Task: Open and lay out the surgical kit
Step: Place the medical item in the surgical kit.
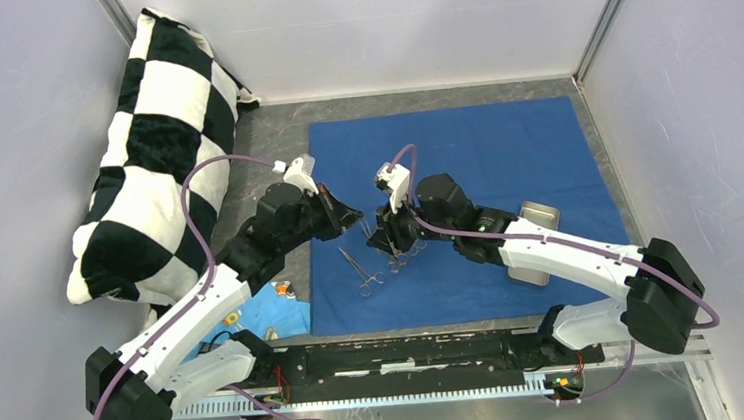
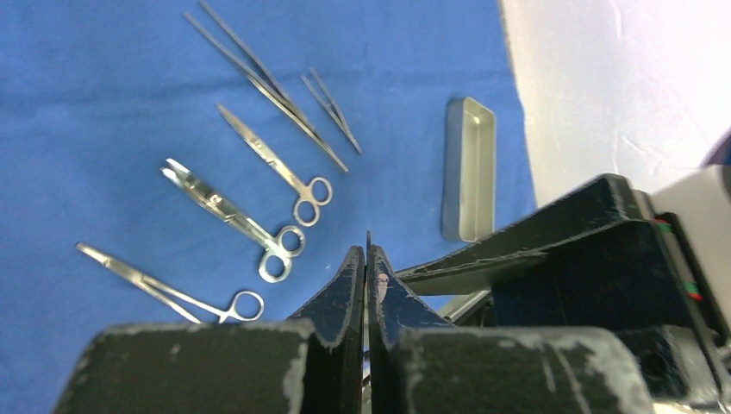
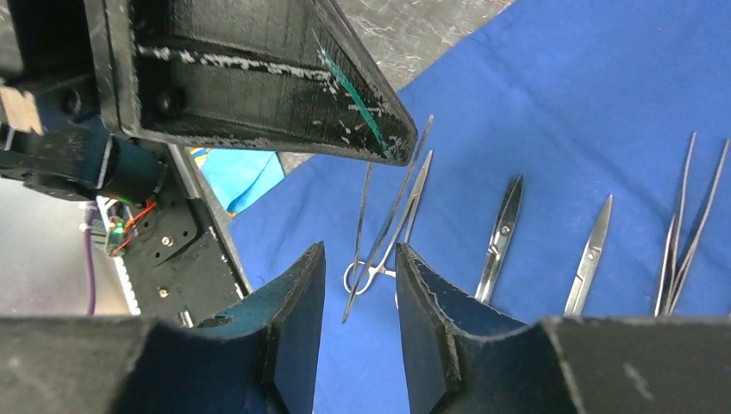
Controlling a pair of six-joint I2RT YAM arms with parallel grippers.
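Note:
The dark blue cloth (image 1: 484, 151) lies spread flat on the table. My left gripper (image 1: 353, 214) (image 2: 367, 250) is shut on thin silver tweezers (image 3: 384, 224), whose tip pokes out past its fingertips. The tweezers hang down between the fingers of my right gripper (image 1: 387, 239) (image 3: 360, 250), which is open and does not touch them. A pair of forceps (image 1: 363, 271) (image 2: 172, 289) lies on the cloth, along with two pairs of scissors (image 2: 237, 220) (image 2: 276, 168) and two more tweezers (image 2: 259, 78) (image 2: 332, 108). The steel tray (image 1: 541, 215) (image 2: 470, 168) sits on the cloth's right side, partly under the right arm.
A black-and-white checkered pillow (image 1: 157, 147) leans at the far left. A light blue cloth scrap (image 1: 276, 313) lies by the left arm's base. Grey walls close in the table on three sides. The arms' mounting rail (image 1: 409, 352) runs along the near edge.

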